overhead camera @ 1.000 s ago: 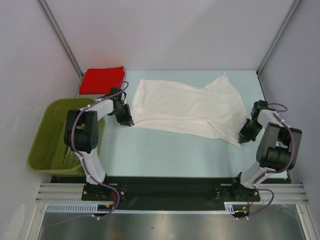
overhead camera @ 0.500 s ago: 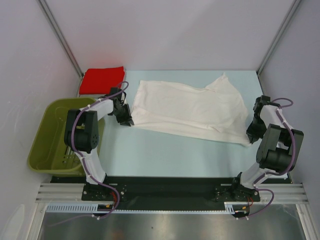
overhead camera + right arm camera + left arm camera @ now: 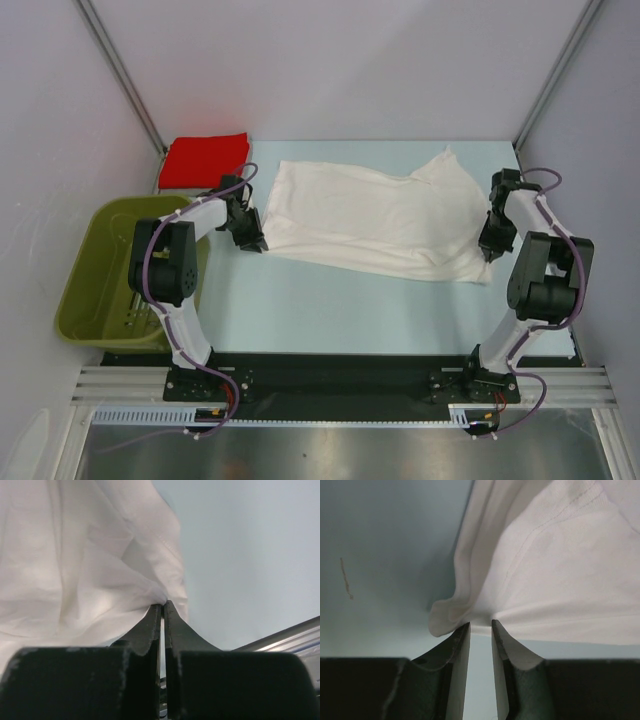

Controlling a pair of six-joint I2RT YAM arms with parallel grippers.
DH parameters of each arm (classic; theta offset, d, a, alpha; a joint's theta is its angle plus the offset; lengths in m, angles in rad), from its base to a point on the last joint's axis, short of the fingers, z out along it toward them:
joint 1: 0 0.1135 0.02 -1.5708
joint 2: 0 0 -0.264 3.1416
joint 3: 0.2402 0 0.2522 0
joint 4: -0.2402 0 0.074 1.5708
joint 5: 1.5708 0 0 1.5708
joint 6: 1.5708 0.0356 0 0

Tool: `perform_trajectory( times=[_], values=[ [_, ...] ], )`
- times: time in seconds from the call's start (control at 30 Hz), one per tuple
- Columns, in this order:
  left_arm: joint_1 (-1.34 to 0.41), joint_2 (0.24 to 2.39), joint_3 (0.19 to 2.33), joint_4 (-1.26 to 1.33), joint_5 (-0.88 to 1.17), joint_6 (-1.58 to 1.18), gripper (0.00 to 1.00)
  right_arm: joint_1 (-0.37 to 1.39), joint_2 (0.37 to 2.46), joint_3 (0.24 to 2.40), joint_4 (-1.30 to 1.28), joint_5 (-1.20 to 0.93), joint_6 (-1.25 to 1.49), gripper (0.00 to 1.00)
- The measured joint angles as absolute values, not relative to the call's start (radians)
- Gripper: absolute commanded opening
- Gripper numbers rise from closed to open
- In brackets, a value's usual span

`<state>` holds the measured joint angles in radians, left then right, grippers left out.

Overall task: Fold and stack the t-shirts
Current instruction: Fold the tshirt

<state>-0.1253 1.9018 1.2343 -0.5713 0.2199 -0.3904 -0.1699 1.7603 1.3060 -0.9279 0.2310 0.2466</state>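
Observation:
The white t-shirt (image 3: 370, 215) lies spread flat across the light blue table (image 3: 330, 300). My left gripper (image 3: 252, 240) sits at its left near corner. In the left wrist view the bunched shirt corner (image 3: 455, 612) is caught at the narrowly parted tips of that gripper (image 3: 481, 624), and creases in the cloth fan out from there. My right gripper (image 3: 488, 248) is at the shirt's right edge. The right wrist view shows that gripper (image 3: 161, 603) shut on a pinch of the white cloth (image 3: 75, 555). The red t-shirt (image 3: 205, 158) lies folded at the back left corner.
An olive-green basket (image 3: 85, 290) stands off the table's left edge beside the left arm. White walls and slanted metal posts (image 3: 120, 70) close in the back and sides. A black rail (image 3: 330, 375) runs along the near edge.
My right gripper has closed on the shirt's near right corner and carried it away from the front edge, toward the back along the right side. The left arm has stayed still.

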Motion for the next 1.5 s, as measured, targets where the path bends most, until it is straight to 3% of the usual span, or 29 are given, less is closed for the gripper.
perform_trajectory(
  times=[0.17,0.37,0.4,0.6,0.77,0.87,1.03,1.3,1.5],
  values=[
    [-0.124,1.895,1.226,-0.563,0.216,-0.39,0.31,-0.253,1.743,1.211,-0.934,0.231,0.257,0.1],
    [-0.124,1.881,1.209,-0.55,0.212,-0.39,0.31,-0.345,1.733,1.129,-0.968,0.22,0.263,0.38],
    [-0.124,1.877,1.205,-0.549,0.208,-0.39,0.32,-0.342,1.733,1.139,-0.972,0.22,0.263,0.46],
    [-0.124,1.818,1.19,-0.583,0.156,-0.373,0.41,-0.331,1.698,1.219,-0.99,0.206,0.269,0.7],
    [-0.124,1.76,1.193,-0.591,0.151,-0.366,0.43,-0.326,1.634,1.28,-0.945,0.092,0.31,0.78],
    [-0.124,1.755,1.203,-0.593,0.16,-0.365,0.43,-0.325,1.64,1.316,-0.909,0.018,0.349,0.79],
    [-0.124,1.754,1.206,-0.592,0.194,-0.364,0.4,-0.329,1.731,1.332,-0.797,-0.144,0.394,0.69],
    [-0.179,1.735,1.185,-0.51,0.375,-0.366,0.42,-0.328,1.846,1.304,-0.614,-0.28,0.465,0.4],
    [-0.24,1.708,1.142,-0.474,0.48,-0.364,0.48,-0.325,1.895,1.302,-0.572,-0.292,0.487,0.43]
  ],
)
